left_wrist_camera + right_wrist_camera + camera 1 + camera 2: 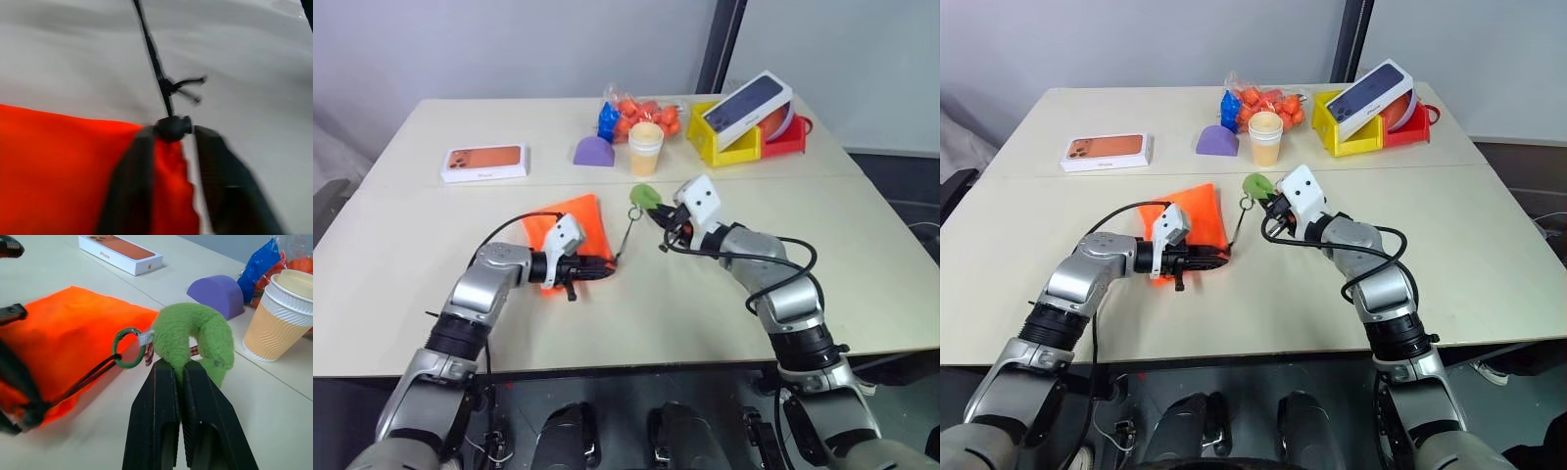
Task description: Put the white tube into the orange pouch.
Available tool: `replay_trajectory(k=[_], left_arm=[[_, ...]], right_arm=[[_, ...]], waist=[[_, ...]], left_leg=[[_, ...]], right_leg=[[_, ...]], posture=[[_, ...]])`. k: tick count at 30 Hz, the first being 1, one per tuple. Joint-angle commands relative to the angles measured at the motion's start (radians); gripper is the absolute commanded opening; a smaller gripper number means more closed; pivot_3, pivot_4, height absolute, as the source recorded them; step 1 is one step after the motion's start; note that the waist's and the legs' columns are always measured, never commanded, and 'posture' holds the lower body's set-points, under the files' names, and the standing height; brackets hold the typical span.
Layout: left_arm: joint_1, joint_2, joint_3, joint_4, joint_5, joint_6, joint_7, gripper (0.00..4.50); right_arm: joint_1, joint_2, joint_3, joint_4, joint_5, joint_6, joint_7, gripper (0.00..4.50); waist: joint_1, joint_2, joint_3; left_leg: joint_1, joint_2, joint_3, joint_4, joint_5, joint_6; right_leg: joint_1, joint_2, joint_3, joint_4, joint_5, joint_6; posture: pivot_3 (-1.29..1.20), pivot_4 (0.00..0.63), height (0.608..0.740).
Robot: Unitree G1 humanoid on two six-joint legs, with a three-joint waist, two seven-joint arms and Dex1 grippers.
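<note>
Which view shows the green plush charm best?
Right wrist view: the green plush charm sits close and large, pinched by the right hand, its green ring joining the black cord from the orange pouch. Both eye views show it as a small green patch by that hand. The left wrist view shows cord and pouch instead.

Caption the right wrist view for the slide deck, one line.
Right gripper shut on the green plush charm, its ring tied to the orange pouch drawstring.
</note>
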Motion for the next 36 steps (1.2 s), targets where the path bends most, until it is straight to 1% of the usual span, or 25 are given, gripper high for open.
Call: replay_trajectory(k=[1,9,11,12,16,24,29,36], left_arm=[[-0.011,0.007,-0.007,-0.010,0.008,-0.010,-0.005,0.06],[-0.015,0.014,0.005,0.008,0.024,-0.038,-0.009,0.06],[-0.017,0.015,0.012,0.009,0.018,-0.036,-0.014,0.60],[-0.019,0.014,0.014,0.009,0.020,-0.038,-0.010,0.96],[-0.020,0.007,0.013,0.002,0.023,-0.037,0.001,2.87],[-0.019,-0.022,0.008,0.003,0.026,-0.024,0.038,2.87],[-0.025,-0.056,0.029,-0.011,-0.012,0.023,0.059,2.87],[-0.029,-0.060,0.030,-0.012,-0.019,0.033,0.066,2.87]], right_arm=[[-0.020,0.005,-0.014,-0.052,0.011,-0.008,-0.006,0.00],[-0.024,0.005,-0.013,-0.046,0.009,-0.012,-0.004,0.00],[-0.024,0.005,-0.013,-0.047,0.009,-0.012,-0.004,0.00],[-0.024,0.005,-0.012,-0.047,0.009,-0.012,-0.003,0.00],[-0.023,0.005,-0.011,-0.048,0.010,-0.012,-0.003,0.00],[-0.025,0.008,-0.011,-0.043,0.009,-0.014,-0.004,0.00],[-0.025,0.007,-0.010,-0.043,0.007,-0.015,-0.005,0.00],[-0.025,0.008,-0.011,-0.043,0.008,-0.015,-0.005,0.00]], waist=[[0.001,0.000,0.000],[0.000,0.000,0.000],[0.000,0.000,0.000],[0.000,0.000,0.000],[0.000,0.000,0.000],[0.001,0.000,0.000],[0.000,0.000,0.000],[0.000,0.000,0.000]], left_leg=[[0.000,0.000,0.000,0.000,0.000,0.000],[0.000,0.000,0.000,0.000,0.000,0.000],[0.000,0.000,0.000,0.000,0.000,0.001],[0.000,0.000,0.000,0.000,0.000,0.001],[0.000,0.000,0.000,0.000,-0.001,0.002],[0.000,0.000,0.000,0.000,-0.002,0.002],[0.000,0.000,0.000,0.000,-0.001,0.002],[0.000,0.000,0.000,0.000,-0.001,0.002]], right_leg=[[0.000,0.000,0.000,0.000,0.000,0.000],[0.000,0.000,0.000,0.000,0.000,0.000],[0.000,0.000,0.000,0.000,0.000,0.000],[0.000,0.000,0.000,0.000,0.000,0.000],[0.000,0.000,0.000,0.000,0.000,0.000],[0.000,0.000,0.000,0.000,0.000,0.000],[0.000,0.000,0.000,0.000,0.000,0.000],[0.000,0.000,0.000,0.000,0.000,0.000]], posture=[[0.00,0.150,0.740],[0.00,0.150,0.740],[0.00,0.150,0.740],[0.00,0.150,0.740],[0.00,0.150,0.740],[0.00,0.150,0.740],[0.00,0.150,0.740],[0.00,0.150,0.740]])
